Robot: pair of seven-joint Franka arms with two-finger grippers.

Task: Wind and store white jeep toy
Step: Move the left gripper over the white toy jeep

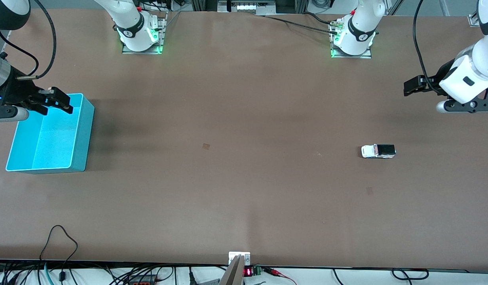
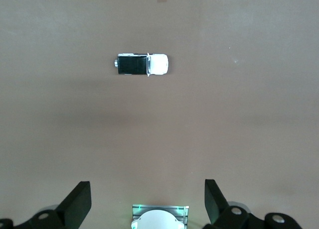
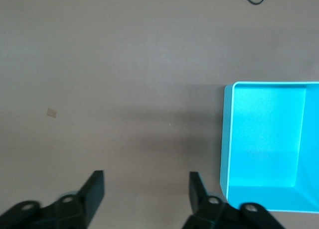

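The jeep [image 1: 378, 151] sits on the brown desk [image 1: 244, 178] toward the left arm's end, on its wheels and touching nothing. The front view shows it side-on to the camera, white hood pointing toward the right arm's end and black roof panel at the other end. The left wrist view looks straight down on the jeep [image 2: 142, 64] and shows the roof panel as a neat dark rectangle next to the white hood; whatever small part sticks out at its tail end is too small to name.

The left pincer [image 1: 414, 86] hangs in the air over the desk near the left arm's end, well apart from the jeep. Its own camera shows the left pincer [image 2: 148, 201] spread wide and holding nothing, with bare desk between its fingers [image 2: 79, 201]. The front view shows only its dark side, so the gap is not readable there.

The bin [image 1: 50, 134], cyan and open-topped, stands at the right arm's end. The right pincer [image 1: 56, 103] hovers over the bin's rim on the edge nearest the robot bases. In the right wrist view the right pincer [image 3: 145, 191] is spread with nothing between its fingers [image 3: 92, 191], and the bin [image 3: 227, 139] appears beside it, its visible inside bare. That view also shows a small tan mark [image 3: 51, 112] on the desk, seen in the front view near the middle.
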